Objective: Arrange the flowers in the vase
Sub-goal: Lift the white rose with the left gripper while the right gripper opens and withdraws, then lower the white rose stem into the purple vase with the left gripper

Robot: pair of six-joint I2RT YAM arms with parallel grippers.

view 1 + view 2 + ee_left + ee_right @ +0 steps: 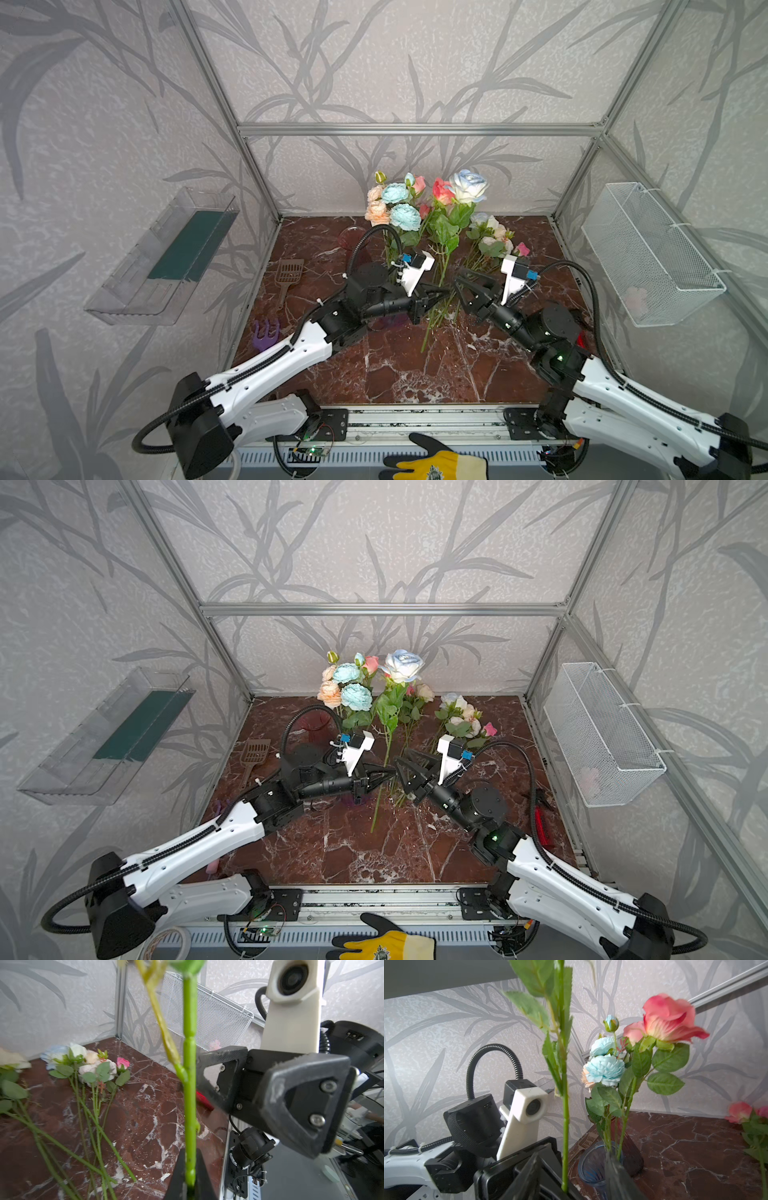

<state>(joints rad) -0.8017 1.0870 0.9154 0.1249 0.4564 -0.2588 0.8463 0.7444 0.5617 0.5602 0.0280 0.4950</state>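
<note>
currently held: a white and blue rose [468, 185], its head high at the centre back of both top views, its green stem slanting down toward the middle of the table [415, 374].
left gripper [445, 292]: clenched on that rose's stem, partway down; the left wrist view shows the stem pinched between two dark fingers [205, 1180].
right gripper [460, 294]: released, jaws spread wide, facing the left gripper from the right; in the right wrist view the same stem stands in the gap between its fingers.
vase [586, 1169]: blue tinted glass, upright on the table, close to both grippers; in the top views it is mostly hidden behind the left arm.
flowers in the vase: pale blue blooms [405, 216], peach blooms [377, 212] and a coral rose [668, 1020], grouped left of the held rose at the centre back.
flowers on the table: a small bunch [496, 243] with white, cream and pink heads lies right of centre, toward the back; loose stems [436, 320] lie below the grippers.
left edge of the table: a brown scoop [288, 274] and a purple rake [266, 334].
right wall: a white wire basket [652, 253].
bottom centre: a yellow and black glove [436, 461].
</note>
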